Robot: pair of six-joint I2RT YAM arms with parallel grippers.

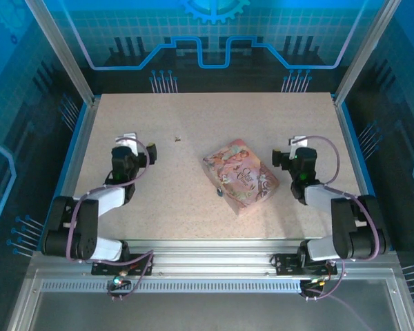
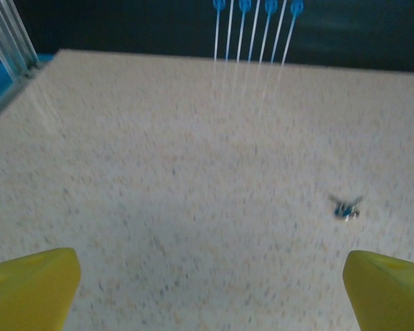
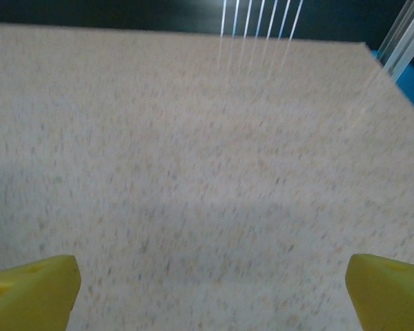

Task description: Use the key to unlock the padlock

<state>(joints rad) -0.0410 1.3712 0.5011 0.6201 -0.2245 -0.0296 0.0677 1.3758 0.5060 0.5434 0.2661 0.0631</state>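
A tiny dark key (image 1: 177, 138) lies alone on the speckled table, ahead and to the right of my left gripper (image 1: 139, 144). In the left wrist view the key (image 2: 346, 207) is a small dark, bluish-glinting speck beyond the right yellow fingertip (image 2: 390, 289). The left gripper (image 2: 210, 293) stands open over bare table. A tiny bluish padlock (image 1: 219, 192) sits at the near-left edge of the pink illustrated tin box (image 1: 240, 172). My right gripper (image 1: 288, 149) hovers just right of the box, and in its wrist view the right gripper (image 3: 210, 293) is open with nothing between its yellow fingertips (image 3: 31, 289).
The table (image 1: 193, 110) is fenced by aluminium posts (image 1: 62, 55) at the back corners and a blue rim at the sides. Thin blue-tipped lines are printed on the backdrop beyond the far edge. The box lies in the middle between both arms.
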